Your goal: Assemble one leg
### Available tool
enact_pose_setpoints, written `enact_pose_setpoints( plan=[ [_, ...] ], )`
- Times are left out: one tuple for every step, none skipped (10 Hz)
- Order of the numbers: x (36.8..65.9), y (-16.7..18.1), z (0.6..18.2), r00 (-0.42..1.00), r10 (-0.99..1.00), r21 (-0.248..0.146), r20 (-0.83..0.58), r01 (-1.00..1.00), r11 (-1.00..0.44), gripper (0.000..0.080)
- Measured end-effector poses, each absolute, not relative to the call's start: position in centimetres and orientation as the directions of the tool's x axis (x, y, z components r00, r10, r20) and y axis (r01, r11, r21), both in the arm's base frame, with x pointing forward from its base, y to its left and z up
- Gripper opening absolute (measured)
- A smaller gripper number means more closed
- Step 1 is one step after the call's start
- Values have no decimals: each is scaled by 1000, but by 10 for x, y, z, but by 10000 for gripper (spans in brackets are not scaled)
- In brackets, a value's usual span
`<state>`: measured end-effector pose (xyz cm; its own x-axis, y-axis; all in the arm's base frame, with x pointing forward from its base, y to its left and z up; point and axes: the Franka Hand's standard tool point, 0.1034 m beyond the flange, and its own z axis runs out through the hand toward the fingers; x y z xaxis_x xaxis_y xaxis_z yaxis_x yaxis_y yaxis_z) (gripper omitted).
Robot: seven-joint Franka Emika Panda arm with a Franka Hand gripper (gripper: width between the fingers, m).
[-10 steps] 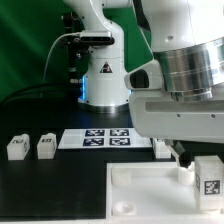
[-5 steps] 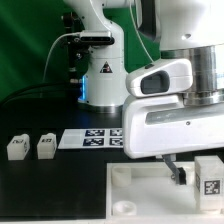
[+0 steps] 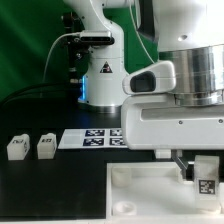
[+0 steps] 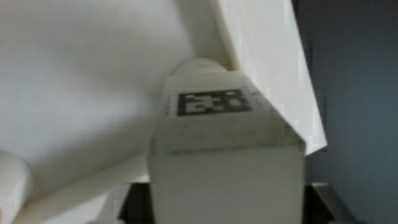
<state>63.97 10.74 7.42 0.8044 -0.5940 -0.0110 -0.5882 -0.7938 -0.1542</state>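
Now, leg (image 3: 207,176) upright between your fingers (image 3: 196,166), gripped, long axis vertical, sitting at white tray's (image 3: 135,195) corner on exterior view's right. Wrist view: leg (image 4: 221,150) straight below, tag facing camera. Two spare legs (image 3: 30,147) well apart on table (image 3: 55,190).

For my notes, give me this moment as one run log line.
gripper: shut on leg | leg: tagged, over tray | tray: on table | two spare legs: untouched at exterior view's left
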Motion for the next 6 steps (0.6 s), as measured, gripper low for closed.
enact_pose_setpoints(
  plan=[
    [638, 106, 73, 645, -762, -148, -59, -761, -632, 291],
    [636, 105, 72, 499, -861, -133, -100, -864, -486, 291],
    [634, 107, 74, 365, -920, -107, -141, -930, -353, 291],
    [632, 109, 75, 198, -963, -82, -183, -979, -186, 291],
    [631, 107, 72, 92, -974, -71, -205, -994, -79, 291],
    [631, 107, 72, 70, -976, -67, -206, -996, -57, 291]
  ],
)
